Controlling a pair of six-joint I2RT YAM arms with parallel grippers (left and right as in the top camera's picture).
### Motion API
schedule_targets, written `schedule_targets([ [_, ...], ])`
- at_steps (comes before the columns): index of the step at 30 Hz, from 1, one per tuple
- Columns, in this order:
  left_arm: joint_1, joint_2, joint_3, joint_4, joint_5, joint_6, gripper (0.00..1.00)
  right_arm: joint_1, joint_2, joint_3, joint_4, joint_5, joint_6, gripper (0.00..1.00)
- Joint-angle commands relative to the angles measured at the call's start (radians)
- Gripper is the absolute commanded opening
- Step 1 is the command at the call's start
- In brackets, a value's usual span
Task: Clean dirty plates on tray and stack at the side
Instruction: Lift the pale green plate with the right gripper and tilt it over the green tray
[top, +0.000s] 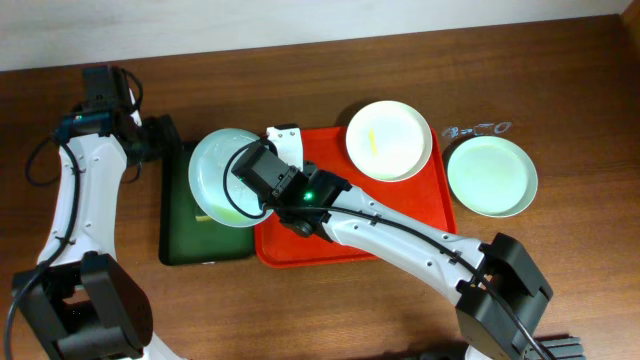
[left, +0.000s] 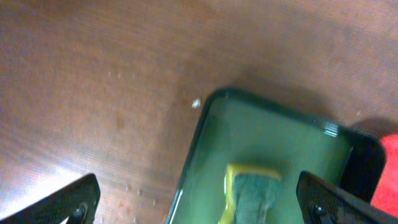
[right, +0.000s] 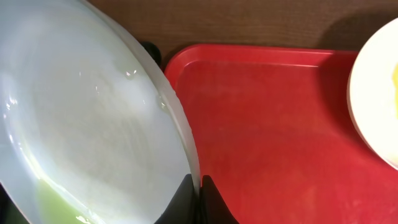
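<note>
My right gripper (top: 262, 192) is shut on the rim of a pale mint-blue plate (top: 225, 175) and holds it over the dark green tray (top: 178, 235). In the right wrist view my right gripper (right: 198, 186) pinches the rim of this plate (right: 81, 118), which has a yellow-green smear at its lower edge. The orange-red tray (top: 420, 215) carries a white-cream plate (top: 390, 140) with a yellow smear. A second mint-blue plate (top: 491, 176) lies on the table to the right. My left gripper (left: 199, 202) is open by the back left corner of the green tray, which holds a yellow-grey sponge (left: 252, 190).
A small clear wrapper (top: 476, 129) lies on the table behind the right-hand plate. The brown wooden table (top: 580, 80) surrounds both trays. The orange-red tray's corner (right: 186, 56) lies beside the held plate.
</note>
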Motion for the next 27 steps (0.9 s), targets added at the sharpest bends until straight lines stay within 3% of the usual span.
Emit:
schedule_targets([
  [1,0.001,-0.013,0.015,0.043,-0.008,-0.004,0.99,0.008,0.006,0.019,0.007,0.032,-0.008,0.04],
  [8,0.014,-0.013,0.015,0.124,-0.089,-0.004,0.99,0.069,0.006,0.019,0.056,0.249,-0.131,0.04],
  [13,0.042,-0.013,0.015,0.108,-0.105,-0.004,0.99,0.105,0.006,0.019,0.134,0.294,-0.272,0.04],
  [16,0.042,-0.013,0.015,0.108,-0.105,-0.004,0.99,0.119,0.005,0.019,0.157,0.393,-0.285,0.04],
  [21,0.042,-0.013,0.015,0.108,-0.105,-0.004,0.99,0.187,0.005,0.021,0.318,0.533,-0.538,0.04],
  [27,0.042,-0.013,0.015,0.108,-0.105,-0.005,0.99,0.293,0.005,0.021,0.530,0.724,-0.940,0.04],
])
